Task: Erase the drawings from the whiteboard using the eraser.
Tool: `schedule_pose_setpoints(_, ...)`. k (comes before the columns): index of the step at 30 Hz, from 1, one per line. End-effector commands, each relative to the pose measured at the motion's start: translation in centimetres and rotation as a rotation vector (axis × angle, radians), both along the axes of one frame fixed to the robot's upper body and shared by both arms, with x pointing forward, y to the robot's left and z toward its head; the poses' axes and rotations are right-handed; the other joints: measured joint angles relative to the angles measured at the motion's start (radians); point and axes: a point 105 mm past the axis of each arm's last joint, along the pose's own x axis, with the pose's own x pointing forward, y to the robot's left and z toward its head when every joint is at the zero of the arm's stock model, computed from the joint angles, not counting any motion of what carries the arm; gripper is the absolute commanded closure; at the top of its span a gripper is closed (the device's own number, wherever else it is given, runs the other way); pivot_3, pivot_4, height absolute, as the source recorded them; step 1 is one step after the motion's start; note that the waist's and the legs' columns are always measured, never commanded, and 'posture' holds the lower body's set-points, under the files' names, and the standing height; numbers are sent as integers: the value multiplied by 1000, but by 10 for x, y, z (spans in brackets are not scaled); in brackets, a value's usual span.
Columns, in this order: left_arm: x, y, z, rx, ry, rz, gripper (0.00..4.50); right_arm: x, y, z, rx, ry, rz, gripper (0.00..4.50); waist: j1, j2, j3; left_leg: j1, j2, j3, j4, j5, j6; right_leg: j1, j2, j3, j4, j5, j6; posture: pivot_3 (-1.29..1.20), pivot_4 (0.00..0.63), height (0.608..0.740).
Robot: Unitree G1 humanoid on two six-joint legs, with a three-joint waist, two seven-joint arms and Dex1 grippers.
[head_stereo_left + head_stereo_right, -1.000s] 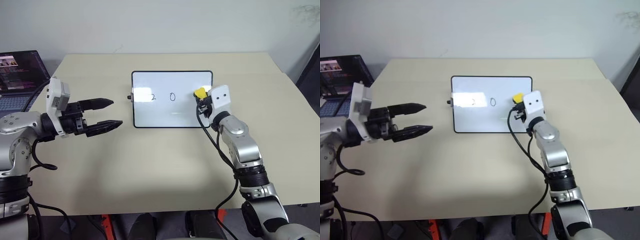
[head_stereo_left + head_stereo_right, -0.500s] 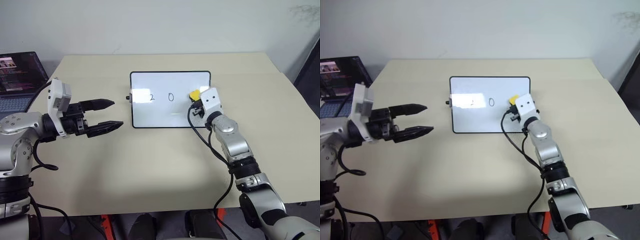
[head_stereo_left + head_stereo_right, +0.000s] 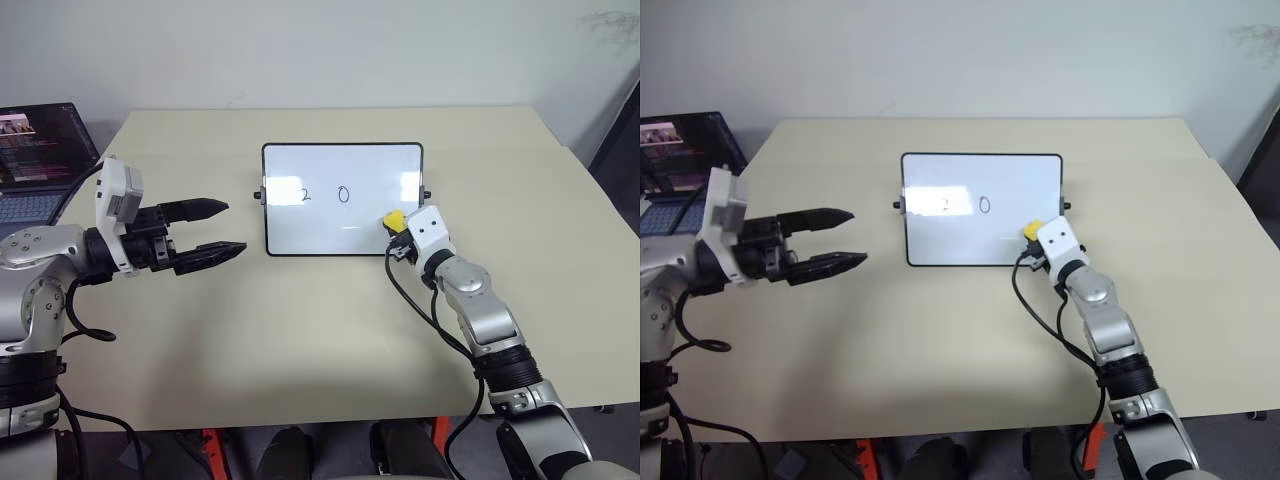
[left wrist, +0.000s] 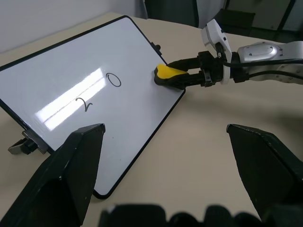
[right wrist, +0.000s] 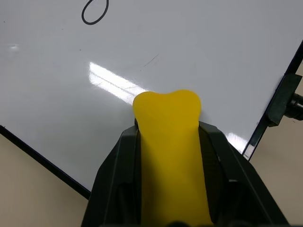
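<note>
Clamped tight on the one eraser (image 3: 395, 219) in the right fingers (image 3: 398, 232) at the whiteboard (image 3: 340, 160) corner, left fingers (image 3: 218, 229) apart and idle over the counter (image 3: 300, 320); best pressed flat, swept across two remaining drawings (image 3: 324, 194) ahead.

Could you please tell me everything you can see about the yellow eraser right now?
The eraser is a small yellow block, soft-looking, pinched so that its free end bulges into two rounded lobes. Its underside looks dark in the left wrist view. The right pincer is shut on it, the black fingers pressing both long sides. It points roughly level over the whiteboard, near the board's lower right corner, apart from the remaining "2" and "0". Whether it touches the surface I cannot tell.
</note>
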Motion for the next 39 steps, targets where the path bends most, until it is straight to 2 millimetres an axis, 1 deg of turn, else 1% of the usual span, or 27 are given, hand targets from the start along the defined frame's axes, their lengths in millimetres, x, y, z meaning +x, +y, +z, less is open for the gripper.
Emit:
schedule_pose_setpoints(1,-2,0,15,8,-58,-4,0,-2,0,34,123,-75,10,3229,0,0,0,0,0,0,0,0,0,0,0,0,0,0,0,0,150,740)
schedule_pose_setpoints(4,-1,-2,16,9,-61,-6,0,-3,-1,44,146,-76,-6,3229,0,0,1,-1,0,0,0,0,0,-1,0,0,-1,0,0,0,150,740)
schedule_pose_setpoints(7,0,-2,16,10,-61,-7,0,-8,4,50,169,-73,10,3229,0,0,1,-2,0,0,0,0,0,-1,0,0,-1,0,0,0,150,740)
schedule_pose_setpoints(11,1,-2,16,9,-62,-8,0,-12,10,50,168,-64,28,3229,0,0,1,-2,0,-1,0,0,0,-1,0,0,-1,0,0,0,150,740)
schedule_pose_setpoints(16,1,-2,16,10,-62,-9,0,-11,10,48,168,-53,20,3229,1,0,1,-2,0,-1,0,0,0,-1,0,0,-1,0,0,0,150,740)
schedule_pose_setpoints(20,1,0,15,14,-57,-7,0,-8,5,49,164,-60,4,3229,0,0,1,-2,0,-1,-1,0,0,-2,0,0,-1,0,0,0,150,740)
schedule_pose_setpoints(23,1,2,15,15,-57,-2,0,-7,8,50,160,-67,16,3229,0,0,1,-2,0,-1,0,0,0,-2,0,0,-1,0,0,0,150,740)
schedule_pose_setpoints(25,1,3,14,15,-57,-1,0,-5,14,53,160,-78,32,3229,0,0,1,-2,0,-1,0,0,0,-2,0,0,-1,0,0,0,150,740)
schedule_pose_setpoints(29,2,7,11,25,-53,8,0,8,35,66,185,-99,61,3229,-5,0,1,-2,0,0,0,0,0,-2,0,0,-1,0,0,0,150,740)
schedule_pose_setpoints(36,4,12,13,39,-69,33,0,24,77,85,200,-148,151,3229,-4,0,1,-2,0,0,-1,0,0,-2,0,0,-2,0,0,0,150,740)
schedule_pose_setpoints(39,5,15,13,45,-80,55,0,30,89,91,196,-168,183,3229,-4,0,1,-3,0,-1,-1,0,0,-3,-1,-1,-2,0,0,0,150,740)
